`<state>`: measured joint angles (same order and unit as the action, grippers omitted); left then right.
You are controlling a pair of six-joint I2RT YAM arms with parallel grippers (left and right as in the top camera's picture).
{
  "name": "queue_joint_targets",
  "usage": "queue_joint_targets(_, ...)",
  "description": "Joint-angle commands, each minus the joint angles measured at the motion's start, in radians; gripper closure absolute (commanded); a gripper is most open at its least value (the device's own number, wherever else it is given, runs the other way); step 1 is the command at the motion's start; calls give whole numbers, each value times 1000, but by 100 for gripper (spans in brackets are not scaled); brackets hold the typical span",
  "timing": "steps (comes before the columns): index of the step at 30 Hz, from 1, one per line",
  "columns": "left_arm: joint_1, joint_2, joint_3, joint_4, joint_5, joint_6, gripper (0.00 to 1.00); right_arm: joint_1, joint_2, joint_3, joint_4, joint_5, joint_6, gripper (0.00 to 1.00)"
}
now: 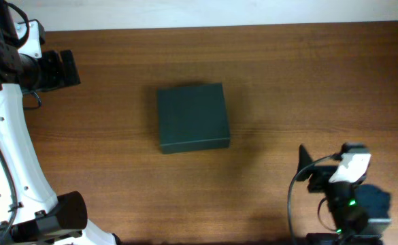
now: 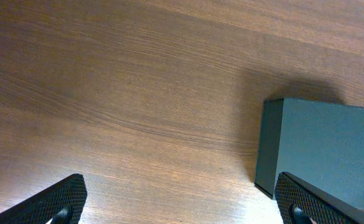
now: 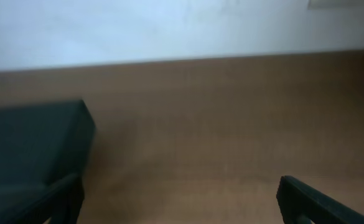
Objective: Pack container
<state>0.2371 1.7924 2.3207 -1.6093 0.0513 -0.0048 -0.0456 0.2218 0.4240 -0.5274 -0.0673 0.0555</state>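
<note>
The container (image 1: 192, 118) is a dark green-black, roughly square box with its lid shut, lying flat in the middle of the wooden table. My left gripper (image 1: 69, 68) is at the far left, well apart from it, open and empty. In the left wrist view the container (image 2: 328, 149) lies to the right, beyond the open fingers (image 2: 182, 202). My right gripper (image 1: 306, 170) is near the front right, apart from the box, open and empty. In the right wrist view the container (image 3: 29, 146) lies at the left, behind the open fingers (image 3: 178, 202).
The wooden table (image 1: 287, 82) reaches a pale wall at its far edge (image 3: 182, 59). The left arm's white links (image 1: 8, 150) run along the left side. The right arm's base (image 1: 352, 204) sits at the front right corner.
</note>
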Motion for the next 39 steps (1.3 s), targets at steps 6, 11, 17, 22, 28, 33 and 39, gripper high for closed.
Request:
queue_joint_targets(6, 2, 10, 3, -1, -3, -3, 1, 7, -209, -242, 78, 54, 5, 1)
queue_joint_targets(11, 2, 10, 3, -1, -3, -3, 1, 7, -219, -301, 115, 46, 5, 1)
queue_joint_targets(17, 2, 10, 3, -1, -4, -3, 1, 7, -219, -304, 121, 46, 4, 1)
queue_joint_targets(22, 2, 10, 3, -1, -4, -3, 1, 7, -219, -304, 121, 45, 5, 1)
queue_joint_targets(28, 2, 10, 3, -1, -4, -3, 1, 7, -219, -304, 121, 46, 5, 1)
queue_joint_targets(33, 2, 10, 3, -1, -4, -3, 1, 7, -219, -304, 120, 46, 5, 1)
queue_joint_targets(39, 2, 10, 3, -1, -4, -3, 1, 7, -219, -304, 120, 46, 5, 1)
